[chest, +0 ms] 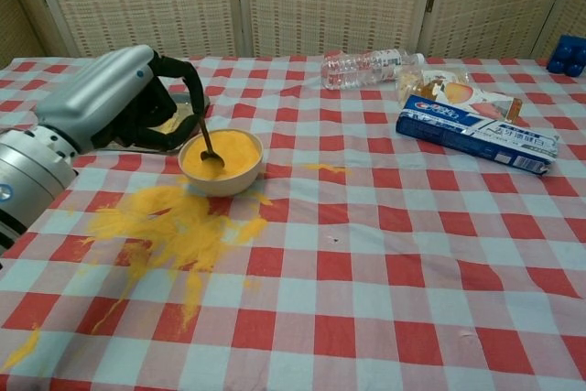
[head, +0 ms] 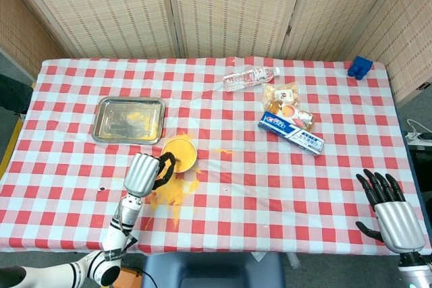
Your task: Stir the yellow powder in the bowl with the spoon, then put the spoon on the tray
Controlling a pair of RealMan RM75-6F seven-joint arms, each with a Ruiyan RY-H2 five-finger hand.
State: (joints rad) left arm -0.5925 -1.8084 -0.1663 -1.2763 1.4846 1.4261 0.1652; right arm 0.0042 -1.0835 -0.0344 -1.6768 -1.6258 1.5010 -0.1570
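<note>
Bare checked cloth lies open across the table's middle and near right. The bowl stands just beside the tray's near right corner, with spilled powder spread in front of it. The bottle, snack packet and toothpaste box cluster at the far right.

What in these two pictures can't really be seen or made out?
- Spoon: in the head view the left hand hides it; only the chest view shows it.
- Right hand: outside the chest view's frame; its wrist is cut off by the head view's bottom edge.
- Toothpaste box: its print is too small to read.
- Tray: mostly behind the left hand in the chest view.
</note>
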